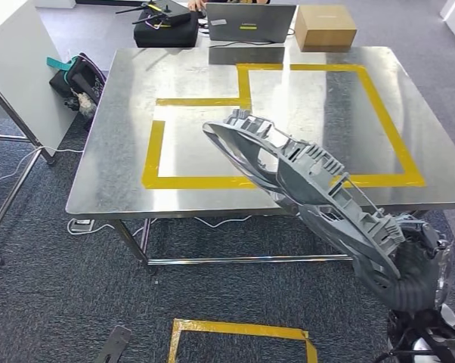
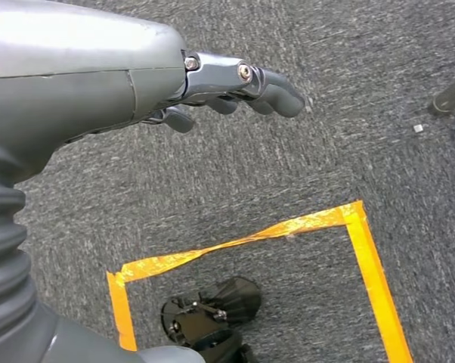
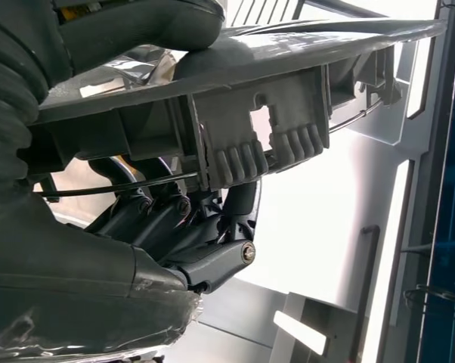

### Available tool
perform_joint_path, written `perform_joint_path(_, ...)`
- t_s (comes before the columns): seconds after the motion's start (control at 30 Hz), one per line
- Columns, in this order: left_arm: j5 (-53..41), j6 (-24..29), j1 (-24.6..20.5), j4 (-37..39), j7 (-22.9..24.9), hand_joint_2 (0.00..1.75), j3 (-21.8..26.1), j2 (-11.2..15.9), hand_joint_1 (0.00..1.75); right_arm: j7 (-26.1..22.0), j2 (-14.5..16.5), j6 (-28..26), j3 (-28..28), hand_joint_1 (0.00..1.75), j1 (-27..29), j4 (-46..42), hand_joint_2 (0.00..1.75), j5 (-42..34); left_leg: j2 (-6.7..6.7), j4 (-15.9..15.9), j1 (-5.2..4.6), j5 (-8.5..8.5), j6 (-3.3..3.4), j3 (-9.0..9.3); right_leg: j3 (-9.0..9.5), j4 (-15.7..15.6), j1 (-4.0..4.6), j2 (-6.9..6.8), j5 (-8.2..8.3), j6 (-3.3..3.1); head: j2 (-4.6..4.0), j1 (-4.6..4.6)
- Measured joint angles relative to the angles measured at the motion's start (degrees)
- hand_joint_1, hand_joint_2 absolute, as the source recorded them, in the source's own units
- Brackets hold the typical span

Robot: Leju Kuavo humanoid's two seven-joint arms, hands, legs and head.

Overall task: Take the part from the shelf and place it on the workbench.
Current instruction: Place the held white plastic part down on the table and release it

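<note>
A long grey moulded plastic part slants up from the lower right, its far tip over the front half of the steel workbench. My right hand grips the part's near end, just off the bench's front right edge. In the right wrist view the dark fingers wrap under the part and the thumb lies over it. My left hand hangs over grey carpet, fingers extended and slightly curled, holding nothing.
Yellow tape outlines an L-shaped zone on the bench. A laptop, a cardboard box and a black case stand beyond the far edge. A white table stands at left beside a dark bag. Floor tape marks a square.
</note>
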Motion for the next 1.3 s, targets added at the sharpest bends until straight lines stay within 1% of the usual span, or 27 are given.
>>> perform_joint_path(0.27,-1.4,0.0,0.0,0.0,1.0,1.75,0.0,0.2,0.0,-0.7,0.0,-1.1,0.0,1.75,2.2,0.1,1.75,0.0,0.0,0.0,-0.11,-0.04,0.04,-0.01,-0.05,0.0,-0.09,0.0,-0.01,0.02,0.0,-0.02)
perform_joint_path(0.43,-1.9,-0.5,-0.3,0.0,1.0,1.75,-0.1,0.3,0.0,-1.1,0.0,-1.3,0.0,1.75,2.7,0.0,1.75,-0.1,0.0,0.0,-0.39,-0.12,0.15,-0.04,-0.13,-0.1,-0.34,0.02,-0.03,0.06,0.0,-0.01)
perform_joint_path(0.6,-2.4,-0.9,-0.4,0.0,1.0,1.75,-0.4,0.3,0.0,-1.1,0.0,-1.3,0.0,1.75,2.8,0.0,1.75,-0.1,0.0,0.0,-0.88,-0.06,0.37,-0.38,-0.44,-0.3,-0.87,0.02,0.13,0.43,0.0,-0.04)
perform_joint_path(0.67,-2.4,-0.9,-0.4,0.0,1.0,1.75,-0.5,0.3,0.0,-1.1,0.0,-1.3,0.0,1.75,2.8,0.0,1.75,-0.1,0.01,-1.0,-0.68,0.14,0.8,0.23,-0.53,-0.5,-0.86,0.03,-0.12,0.69,0.0,0.01)
perform_joint_path(0.7,-2.5,-0.8,-0.3,0.0,1.0,1.75,-0.5,0.3,0.0,-1.1,0.0,-1.3,0.0,1.75,2.7,0.0,1.75,-0.1,0.02,-1.8,-0.52,0.28,1.07,0.75,-1.12,0.5,-0.76,0.07,-0.66,0.62,0.0,0.09)
perform_joint_path(0.73,-2.5,-0.8,-0.3,0.0,1.1,1.75,-0.5,0.3,0.0,-1.2,0.0,-1.3,0.0,1.75,2.7,0.0,1.75,-0.1,0.04,-2.4,-0.36,0.36,1.35,1.32,-2.43,2.7,-0.62,0.17,-1.57,0.39,0.0,0.2)
perform_joint_path(0.77,-2.5,-0.8,-0.3,0.0,1.2,1.75,-0.5,0.3,0.0,-1.2,0.0,-1.3,0.0,1.75,2.7,0.0,1.75,-0.1,0.05,-2.7,-0.31,0.3,1.52,1.73,-4.55,6.3,-0.5,0.31,-2.66,0.03,0.0,0.3)
perform_joint_path(0.8,-2.5,-0.7,-0.2,0.0,1.3,1.75,-0.5,0.4,0.0,-1.2,0.0,-1.3,0.0,1.75,2.8,0.0,1.75,-0.1,0.05,-2.9,-0.29,0.1,1.62,2.04,-7.17,10.5,-0.38,0.46,-3.72,-0.3,0.0,0.35)
perform_joint_path(0.83,-2.5,-0.7,-0.1,0.0,1.3,1.75,-0.5,0.4,0.0,-1.2,0.0,-1.3,0.0,1.75,2.9,0.0,1.75,-0.1,0.02,-2.9,-0.28,-0.25,1.67,2.42,-9.78,14.3,-0.31,0.59,-4.17,-0.49,0.0,0.37)
perform_joint_path(0.87,-2.5,-0.8,0.1,0.0,1.4,1.75,-0.5,0.3,0.0,-1.2,0.0,-1.3,0.0,1.75,3.0,0.1,1.75,-0.1,-0.05,-2.9,-0.22,-0.74,1.62,2.98,-11.72,16.5,-0.29,0.64,-3.6,-0.48,0.0,0.36)
perform_joint_path(0.9,-2.5,-0.8,0.2,0.0,1.5,1.75,-0.5,0.3,0.0,-1.2,0.0,-1.3,0.0,1.75,3.1,0.1,1.75,-0.1,-0.17,-2.9,-0.11,-1.34,1.44,3.74,-12.6,16.3,-0.37,0.63,-1.8,-0.28,0.0,0.37)
perform_joint_path(0.93,-2.6,-1.0,0.4,0.0,1.5,1.75,-0.5,0.3,0.0,-1.2,0.0,-1.3,-0.1,1.75,3.1,0.1,1.75,-0.1,-0.32,-2.8,0.07,-2.08,1.14,4.7,-12.36,14.0,-0.57,0.57,1.01,0.07,0.0,0.37)
perform_joint_path(0.97,-2.7,-1.1,0.4,0.0,1.5,1.75,-0.5,0.3,0.0,-1.2,0.0,-1.3,-0.1,1.75,3.2,0.1,1.75,-0.1,-0.46,-2.8,0.26,-2.92,0.69,5.75,-11.37,10.8,-0.8,0.55,3.52,0.7,0.0,0.34)
perform_joint_path(1.0,-2.8,-1.2,0.4,0.0,1.5,1.75,-0.5,0.5,0.0,-1.2,0.0,-1.3,0.0,1.75,3.2,0.2,1.75,-0.2,-0.61,-2.6,0.33,-3.75,0.17,6.55,-10.17,8.1,-0.97,0.6,5.22,1.32,-0.02,0.48)
perform_joint_path(1.03,-2.9,-1.3,0.3,0.0,1.5,1.75,-0.5,0.6,0.0,-1.2,0.0,-1.3,0.0,1.75,3.1,0.3,1.75,-0.2,-0.73,-2.4,0.31,-4.47,-0.37,6.92,-8.9,5.9,-1.1,0.7,5.32,1.52,-0.03,0.62)
perform_joint_path(1.07,-3.0,-1.4,0.2,0.0,1.5,1.75,-0.6,0.7,0.0,-1.2,0.0,-1.3,0.0,1.75,3.2,0.3,1.75,-0.2,-0.81,-2.2,0.21,-5.01,-0.83,6.91,-8.27,5.2,-1.13,0.89,4.52,1.45,-0.03,0.53)
perform_joint_path(1.1,-3.0,-1.4,0.1,0.0,1.5,1.75,-0.6,0.7,0.0,-1.2,0.0,-1.3,0.0,1.75,3.2,0.4,1.75,-0.2,-0.87,-2.1,0.09,-5.33,-1.16,6.59,-8.06,4.9,-1.11,1.06,3.66,1.02,-0.04,0.48)
perform_joint_path(1.13,-3.0,-1.4,0.0,0.0,1.5,1.75,-0.6,0.7,0.0,-1.2,0.0,-1.4,0.0,1.75,3.2,0.4,1.75,-0.2,-0.89,-2.2,0.07,-5.64,-1.41,6.32,-8.04,4.7,-1.16,1.19,2.86,0.43,-0.02,0.27)
perform_joint_path(1.17,-3.0,-1.4,-0.1,0.0,1.5,1.75,-0.6,0.7,0.0,-1.2,0.1,-1.4,-0.1,1.75,3.3,0.4,1.75,-0.2,-0.77,-2.1,0.1,-5.9,-1.64,6.06,-8.36,5.0,-1.17,1.34,2.59,-0.07,-0.02,0.05)
perform_joint_path(1.2,-3.0,-1.4,-0.2,0.0,1.5,1.75,-0.6,0.6,0.0,-1.2,0.1,-1.4,-0.1,1.75,3.4,0.4,1.75,-0.1,-0.5,-1.0,0.17,-6.29,-2.0,5.29,-8.39,5.0,-1.19,1.41,2.25,-0.51,-0.02,-0.08)
perform_joint_path(1.23,-3.0,-1.4,-0.3,0.0,1.5,1.75,-0.6,0.6,0.0,-1.2,0.1,-1.4,-0.2,1.75,3.5,0.4,1.75,-0.1,-0.14,1.5,0.29,-7.03,-2.52,3.75,-8.22,4.9,-1.2,1.44,1.93,-0.94,-0.01,-0.15)
perform_joint_path(1.27,-3.0,-1.4,-0.3,0.0,1.5,1.75,-0.6,0.5,0.0,-1.2,0.1,-1.4,-0.2,1.75,3.6,0.4,1.75,-0.2,0.29,5.2,0.41,-7.95,-3.12,1.26,-7.96,4.8,-1.14,1.44,1.63,-1.34,-0.01,-0.24)
perform_joint_path(1.3,-3.0,-1.4,-0.4,0.0,1.5,1.75,-0.7,0.4,0.0,-1.2,0.1,-1.4,-0.2,1.75,3.7,0.4,1.75,-0.2,0.63,9.7,0.53,-8.95,-3.67,-1.91,-7.63,4.6,-1.07,1.38,1.41,-1.58,0.0,-0.32)
